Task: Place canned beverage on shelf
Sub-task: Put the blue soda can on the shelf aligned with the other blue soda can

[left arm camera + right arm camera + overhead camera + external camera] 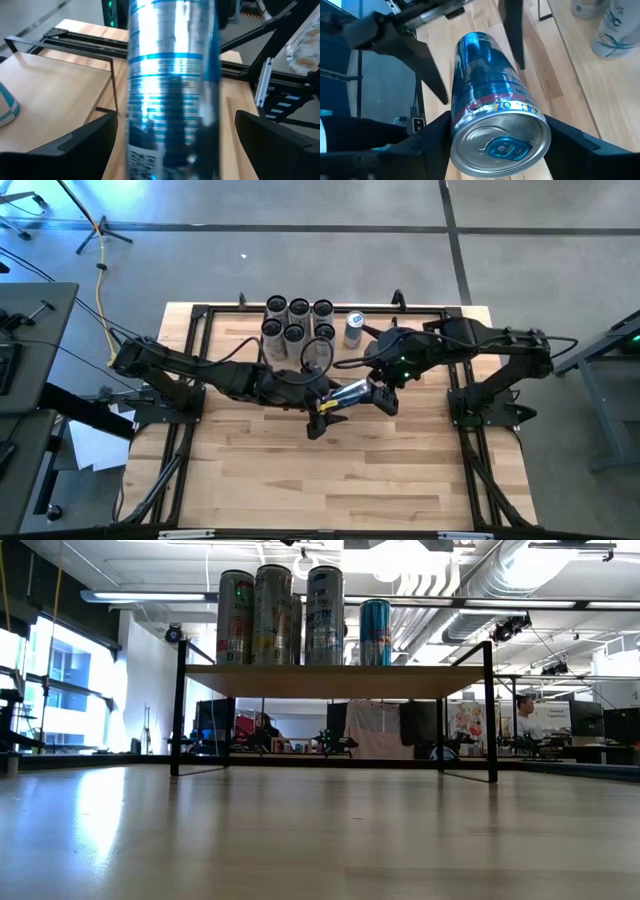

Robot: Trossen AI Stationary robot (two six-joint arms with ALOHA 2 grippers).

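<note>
The bench (250, 480) is a pale wood top ringed by a black rail frame (190, 360), and both arms reach in from its left and right edges to meet near its middle. The shelf (300, 345) stands along the far edge, its light top already carrying a cluster of six cans (297, 320) toward its left part and a lone blue can (354, 327) further right. Beside that lone can the shelf top is bare out to its right end.

What the next move turns on is how the held can (348, 393) lies. It sits just in front of the shelf's near edge, above the bench, long axis roughly level and running left to right, so it must be tipped upright before it can stand on the shelf.

The right hand (495, 145) is closed on it near the lid end, one finger on each flank. The left hand (172, 137) has its fingers set wide on either side of the same can; whether they touch it I cannot tell. I judge this a handover, direction unclear.

Both hands are equally close to the shelf, which lies just beyond the can toward the far edge. The low view shows people at desks in the room behind.
</note>
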